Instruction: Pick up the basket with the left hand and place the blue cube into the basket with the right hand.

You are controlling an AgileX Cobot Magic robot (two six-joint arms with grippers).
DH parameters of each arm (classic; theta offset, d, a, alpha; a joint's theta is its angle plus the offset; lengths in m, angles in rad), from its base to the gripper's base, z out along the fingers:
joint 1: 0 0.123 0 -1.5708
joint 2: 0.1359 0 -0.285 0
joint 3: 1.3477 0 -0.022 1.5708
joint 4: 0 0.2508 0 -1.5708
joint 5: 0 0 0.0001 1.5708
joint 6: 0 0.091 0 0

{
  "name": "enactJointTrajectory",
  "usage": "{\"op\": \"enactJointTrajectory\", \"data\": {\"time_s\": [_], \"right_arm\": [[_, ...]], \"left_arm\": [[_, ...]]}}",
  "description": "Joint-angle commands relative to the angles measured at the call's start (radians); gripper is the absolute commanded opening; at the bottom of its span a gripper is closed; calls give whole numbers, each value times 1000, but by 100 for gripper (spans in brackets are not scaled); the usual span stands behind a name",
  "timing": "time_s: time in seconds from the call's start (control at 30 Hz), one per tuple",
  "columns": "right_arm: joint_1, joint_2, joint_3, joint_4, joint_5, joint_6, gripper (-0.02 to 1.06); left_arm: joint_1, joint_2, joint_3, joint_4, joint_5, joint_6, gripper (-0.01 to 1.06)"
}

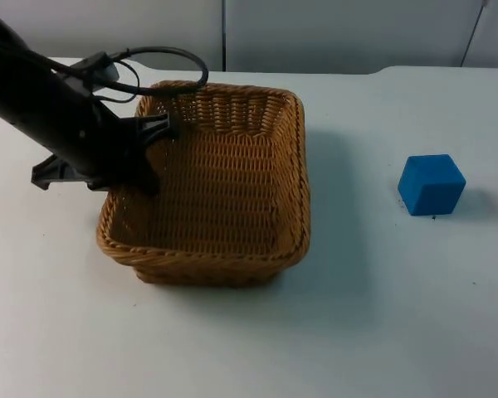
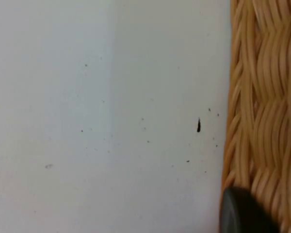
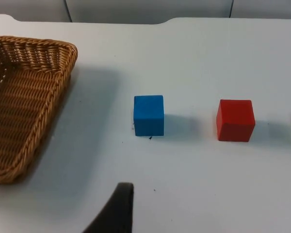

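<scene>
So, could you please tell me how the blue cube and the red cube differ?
The blue cube is blue; the red cube is red. The blue cube sits nearer the basket, with the red cube beyond it on the far side. Both rest flat on the table, apart, alike in shape and apparent size.

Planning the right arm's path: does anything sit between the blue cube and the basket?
Nothing visible does. Bare white table lies between the blue cube and the basket. The red cube sits on the cube's far side, away from the basket.
</scene>
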Motion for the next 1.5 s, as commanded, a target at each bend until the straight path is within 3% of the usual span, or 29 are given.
{"op": "enactJointTrajectory", "data": {"time_s": [0.0,0.3,0.6,0.77,1.07,1.47], "right_arm": [[-5,1,-4,1,-4,-4,103],[-5,1,-4,1,-27,-4,103],[-5,1,-4,1,-28,-4,103],[-5,1,-4,4,-26,3,103],[-5,1,-4,3,4,-7,103],[-5,167,-154,1,22,-36,103]], "left_arm": [[-7,-32,-4,-19,13,-14,-1],[-7,-184,0,-9,97,-102,0],[-7,-451,11,252,175,-365,0],[-7,-560,72,254,136,-388,0],[-4,-759,314,267,131,-384,0],[-4,-809,332,271,156,-378,0]]}}
